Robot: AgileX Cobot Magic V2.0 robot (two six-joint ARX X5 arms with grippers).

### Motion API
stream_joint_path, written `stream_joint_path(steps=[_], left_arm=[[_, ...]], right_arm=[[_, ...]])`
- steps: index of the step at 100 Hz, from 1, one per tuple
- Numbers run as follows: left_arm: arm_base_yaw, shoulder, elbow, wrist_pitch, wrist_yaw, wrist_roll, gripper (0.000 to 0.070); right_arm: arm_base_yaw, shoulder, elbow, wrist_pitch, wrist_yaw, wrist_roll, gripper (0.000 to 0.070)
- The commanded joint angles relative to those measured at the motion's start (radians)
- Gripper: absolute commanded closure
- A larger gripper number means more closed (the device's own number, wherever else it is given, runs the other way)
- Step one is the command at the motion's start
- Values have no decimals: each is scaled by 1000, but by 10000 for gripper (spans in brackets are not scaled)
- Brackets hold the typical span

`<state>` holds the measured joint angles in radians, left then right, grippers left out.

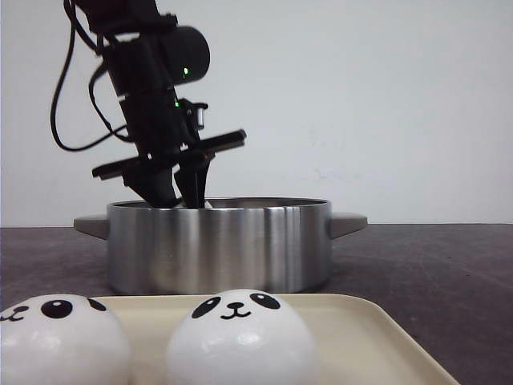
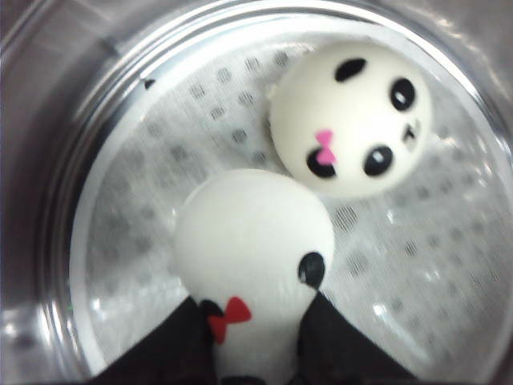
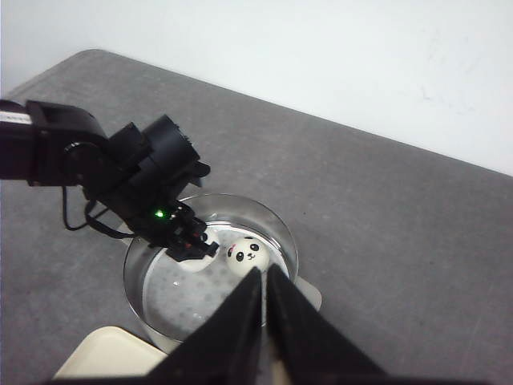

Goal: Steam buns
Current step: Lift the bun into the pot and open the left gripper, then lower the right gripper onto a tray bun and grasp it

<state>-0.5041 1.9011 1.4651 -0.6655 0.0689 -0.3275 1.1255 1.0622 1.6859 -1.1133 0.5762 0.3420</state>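
My left gripper (image 2: 256,341) reaches down inside the steel pot (image 1: 216,249) and is shut on a white bun (image 2: 252,241) with a red bow, one finger on each side. Whether this bun rests on the pot's floor I cannot tell. A second bun (image 2: 349,120) with a pink bow lies beside it in the pot, apart from the fingers. Two more panda-faced buns (image 1: 60,341) (image 1: 240,337) sit on the cream tray (image 1: 369,337) in front of the pot. My right gripper (image 3: 263,274) hangs high over the pot's near side, shut on nothing.
The pot has a flat handle on each side (image 1: 349,222) and a white dotted liner (image 2: 208,104) on its floor. It stands on a dark grey table (image 3: 385,241) with a white wall behind. The left arm (image 1: 152,88) leans over the pot's left part.
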Motion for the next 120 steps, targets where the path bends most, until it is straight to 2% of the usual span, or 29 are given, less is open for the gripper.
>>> stream_joint_path(steps=[1, 5, 8, 18, 23, 38, 48, 64, 84, 99, 120], left_arm=[[0, 19, 26, 29, -3, 13, 670], [2, 22, 26, 35, -2, 13, 654], [3, 22, 26, 35, -2, 14, 609], [9, 26, 26, 32, -2, 14, 340], [12, 26, 26, 27, -2, 14, 246], [20, 26, 27, 11, -2, 14, 93], [26, 26, 34, -13, -2, 14, 15], [32, 24, 76, -78, -2, 14, 14], [28, -95, 100, -66, -32, 28, 24], [13, -246, 100, -48, -40, 28, 24], [-24, -473, 100, -77, -52, 28, 24]], right_arm=[[13, 8, 14, 8, 5, 30, 700], [13, 8, 14, 8, 5, 34, 700], [13, 8, 14, 7, 5, 38, 700], [13, 8, 14, 5, 5, 43, 700], [13, 8, 14, 5, 5, 44, 700], [13, 9, 14, 5, 5, 44, 700], [13, 9, 14, 4, 5, 43, 700], [13, 9, 14, -15, -1, 54, 700], [11, 30, -1, -174, -36, 188, 700], [3, 45, -77, -205, -136, 227, 700], [12, 63, -287, -12, -341, 295, 699]])
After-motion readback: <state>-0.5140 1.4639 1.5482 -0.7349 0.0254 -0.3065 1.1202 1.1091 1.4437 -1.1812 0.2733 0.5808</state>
